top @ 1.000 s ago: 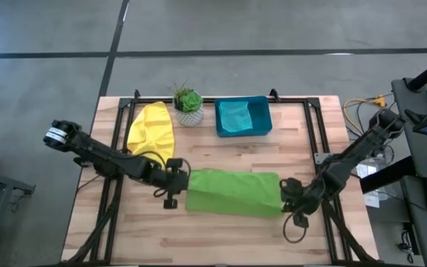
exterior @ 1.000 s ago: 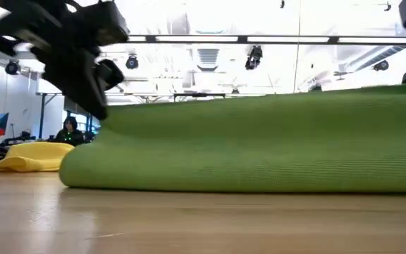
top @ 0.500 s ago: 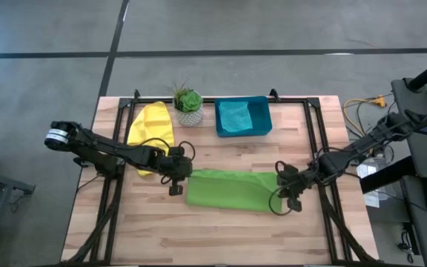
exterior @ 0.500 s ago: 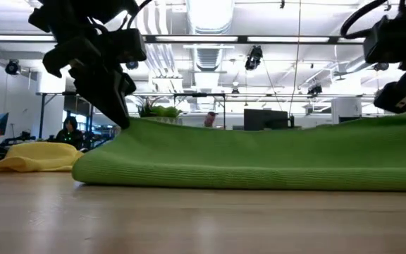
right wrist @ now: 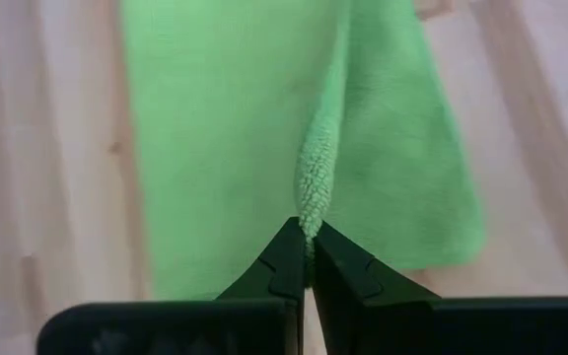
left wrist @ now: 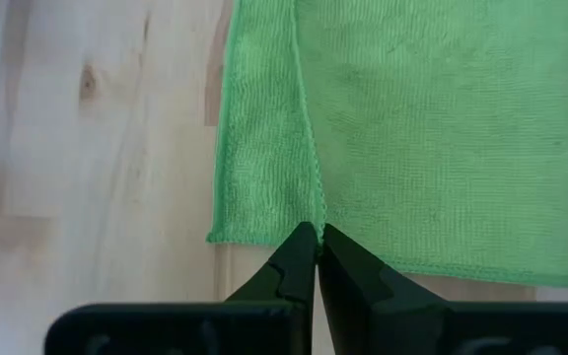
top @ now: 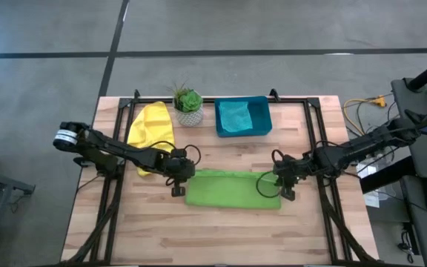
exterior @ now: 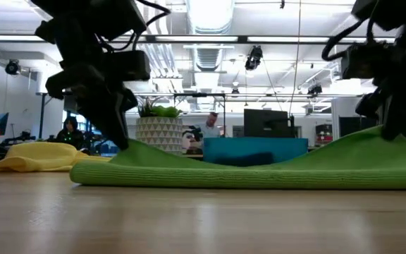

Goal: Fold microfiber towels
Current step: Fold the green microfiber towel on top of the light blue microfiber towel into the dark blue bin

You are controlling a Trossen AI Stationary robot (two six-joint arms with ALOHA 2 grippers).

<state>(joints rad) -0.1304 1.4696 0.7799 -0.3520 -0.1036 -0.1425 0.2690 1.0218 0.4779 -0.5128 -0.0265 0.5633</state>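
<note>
Light is even and diffuse from overhead in the high view; the wooden table (top: 221,222) is bright, and shadows under the arms are faint and soft-edged. The low view looks into strong backlight — ceiling lamps (exterior: 210,10) glare white and wash out the upper room, so both arms read as near-black silhouettes. There the nearest strip of tabletop is blurred, with a pale sheen on the wood. The light green towel (exterior: 259,169) is fairly sharp and shows its weave. Both wrist views are soft — the wood beside the cloth looks washed-out and hazy, and the dark fingers (left wrist: 304,271) at close range lack crisp edges.
</note>
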